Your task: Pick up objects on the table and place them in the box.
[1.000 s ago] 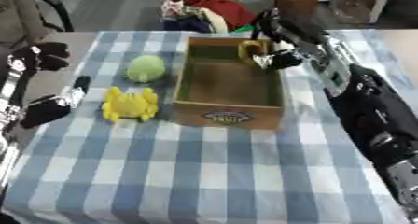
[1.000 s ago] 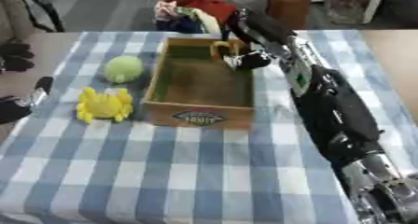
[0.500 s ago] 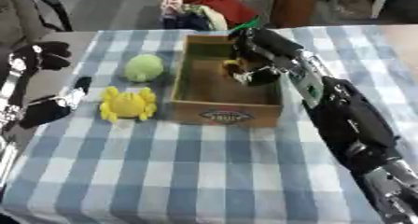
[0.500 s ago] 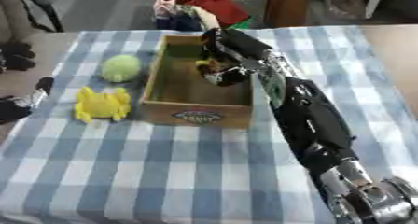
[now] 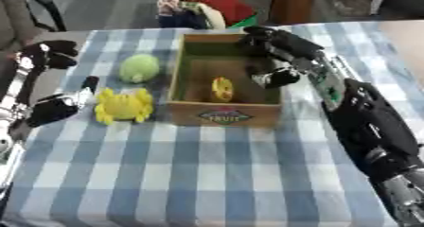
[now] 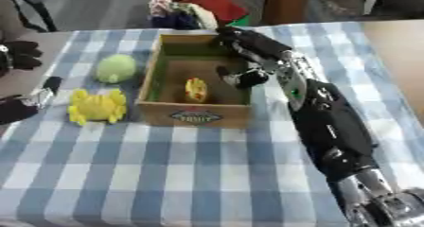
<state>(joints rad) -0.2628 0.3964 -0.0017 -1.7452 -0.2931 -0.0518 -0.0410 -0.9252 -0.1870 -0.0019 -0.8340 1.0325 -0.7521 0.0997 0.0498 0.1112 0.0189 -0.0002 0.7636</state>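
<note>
A wooden box (image 5: 222,115) with a fruit label on its front wall stands at the upper middle of the frame on a bench (image 5: 207,174) covered with a blue and white checked cloth. Inside the box, near the middle of its front part, a yellow object (image 5: 221,89) with a touch of red stands on the floor of the box, apart from the hand. The right hand (image 5: 273,72) hangs over the box's right side, just right of the yellow object, its fingers curled inward and holding nothing; its black arm runs down the right side of the frame to the lower right corner. Left of the box, on the cloth, lie a round green object (image 5: 139,67) and, just below it, a yellow toy with stubby limbs (image 5: 123,105) (its exact kind cannot be told); the two are near each other and both close to the box's left wall. The left hand (image 5: 51,110) rests at the left edge of the frame beside the yellow toy, not touching it, and its fingers are spread open. Beyond the far edge of the bench, at the top of the frame, lies a heap of coloured cloth (image 5: 198,8)
</note>
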